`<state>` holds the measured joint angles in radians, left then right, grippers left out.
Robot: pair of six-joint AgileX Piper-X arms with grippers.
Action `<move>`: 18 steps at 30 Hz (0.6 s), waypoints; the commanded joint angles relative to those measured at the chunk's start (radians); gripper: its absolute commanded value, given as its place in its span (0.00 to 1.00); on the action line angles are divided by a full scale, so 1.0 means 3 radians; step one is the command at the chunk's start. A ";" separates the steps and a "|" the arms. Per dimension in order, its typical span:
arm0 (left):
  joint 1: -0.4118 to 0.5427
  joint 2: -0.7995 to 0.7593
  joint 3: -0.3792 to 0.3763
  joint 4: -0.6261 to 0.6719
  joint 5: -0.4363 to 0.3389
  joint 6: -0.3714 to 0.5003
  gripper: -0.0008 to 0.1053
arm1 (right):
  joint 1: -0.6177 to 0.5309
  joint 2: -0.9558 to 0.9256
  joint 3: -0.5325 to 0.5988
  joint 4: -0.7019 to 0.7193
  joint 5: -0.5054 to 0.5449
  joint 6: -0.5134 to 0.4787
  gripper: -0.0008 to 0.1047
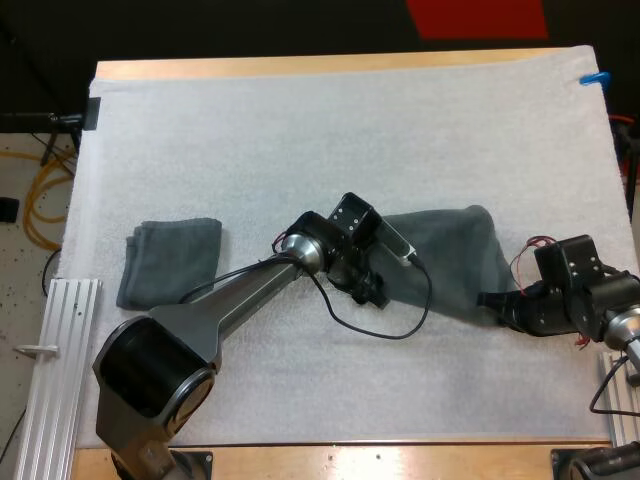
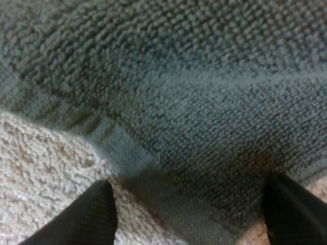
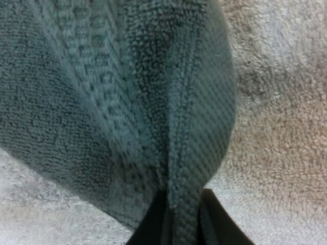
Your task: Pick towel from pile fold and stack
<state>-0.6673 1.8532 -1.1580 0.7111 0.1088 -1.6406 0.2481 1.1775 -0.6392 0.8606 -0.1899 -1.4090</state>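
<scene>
While the high view looks down on the white mat, the left gripper sits at one end of the spread towel and the right gripper at the opposite end, with the cloth lying between the two sets of fingers. A folded towel rests well away from both, out beyond the left arm.

Over to the left wrist view: the fingers are wide apart and gripping nothing, and a hemmed corner of the towel lies flat on the mat between the tips and just ahead of them.

Right wrist view now: the fingers are clamped tight on a bunched fold of the towel, and the cloth fans out ahead of the tips.

The risk, as a judgement: one end is pinched and the other free, so any pull by the right arm would likely drag the corner out from between the open left fingers and skew the fold. A shallow close on the left could catch only the hem, or snag the mat's pile too.

As for holders, the mat does that job, bearing the spread towel and the folded one, well apart
</scene>
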 commanded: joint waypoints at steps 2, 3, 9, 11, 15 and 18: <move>-0.0037 0.0045 -0.0008 0.0091 -0.0025 0.0003 0.58 | 0.0006 -0.0025 0.0005 0.0046 0.0023 -0.0033 0.01; -0.0047 0.0055 -0.0008 0.0103 -0.0025 0.0019 0.57 | 0.0006 -0.0025 0.0005 0.0046 0.0023 -0.0033 0.01; -0.0164 0.0054 -0.0008 0.0116 -0.0025 0.0024 0.34 | 0.0006 -0.0025 0.0005 0.0046 0.0023 -0.0033 0.01; -0.0208 0.0054 -0.0008 0.0126 -0.0025 0.0024 0.19 | 0.0006 -0.0025 0.0005 0.0046 0.0023 -0.0033 0.01; -0.0303 0.0054 -0.0008 0.0144 -0.0026 0.0024 0.01 | 0.0006 -0.0025 0.0005 0.0046 0.0023 -0.0033 0.01; -0.0324 0.0032 -0.0026 0.0202 -0.0050 0.0024 0.01 | 0.0006 -0.0025 0.0005 0.0045 0.0023 -0.0049 0.01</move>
<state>-0.7559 1.8542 -1.1657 0.7462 0.0864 -1.6292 0.2481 1.1775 -0.6392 0.8656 -0.1899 -1.4172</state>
